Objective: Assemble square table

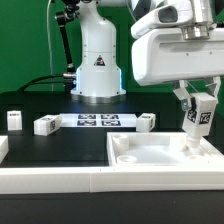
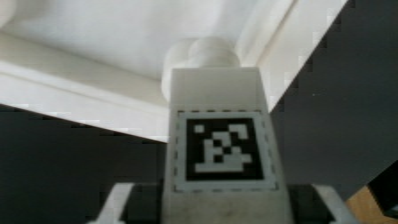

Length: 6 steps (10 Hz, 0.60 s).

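— Surface, room?
— Black worktop [image 1: 30, 140], green backdrop, white arm base [image 1: 97, 65] at the rear.
— Around it?
— Marker board [image 1: 100, 121] flat mid-worktop. Left loose leg [image 1: 14, 120] and middle loose leg [image 1: 45, 125] toward the exterior view's left, right loose leg [image 1: 146, 121] at the board's other end. White rail [image 1: 50, 182] along the front.
— Task pieces?
— Table top [image 1: 160, 158] flat at the exterior view's right, rim up. Tool [image 1: 198, 108] clamped on the held leg [image 1: 197, 132]: long axis vertical, tag toward the exterior camera, lower end at the top's near right corner. Contact unclear.

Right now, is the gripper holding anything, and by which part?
Yes: the gripper holds a white tagged leg upright by its upper end, one finger on each side, at the tabletop corner.
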Each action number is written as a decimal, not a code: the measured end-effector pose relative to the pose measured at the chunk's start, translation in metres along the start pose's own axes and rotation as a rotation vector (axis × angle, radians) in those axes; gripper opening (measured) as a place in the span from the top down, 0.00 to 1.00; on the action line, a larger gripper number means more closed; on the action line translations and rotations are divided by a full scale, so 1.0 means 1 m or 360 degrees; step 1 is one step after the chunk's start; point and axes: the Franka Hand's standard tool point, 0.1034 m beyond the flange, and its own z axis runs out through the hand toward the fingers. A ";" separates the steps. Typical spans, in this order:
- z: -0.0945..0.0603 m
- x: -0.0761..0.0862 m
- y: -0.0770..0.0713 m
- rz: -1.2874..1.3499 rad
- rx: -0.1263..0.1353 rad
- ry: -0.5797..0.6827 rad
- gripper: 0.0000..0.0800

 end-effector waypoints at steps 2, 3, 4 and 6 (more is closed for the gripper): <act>0.005 0.006 0.003 -0.0001 -0.0003 0.0025 0.64; 0.006 0.007 0.005 0.0001 -0.0012 0.0049 0.64; 0.006 0.006 0.004 0.0000 -0.0010 0.0043 0.64; 0.006 0.008 0.008 -0.0002 -0.0024 0.0079 0.64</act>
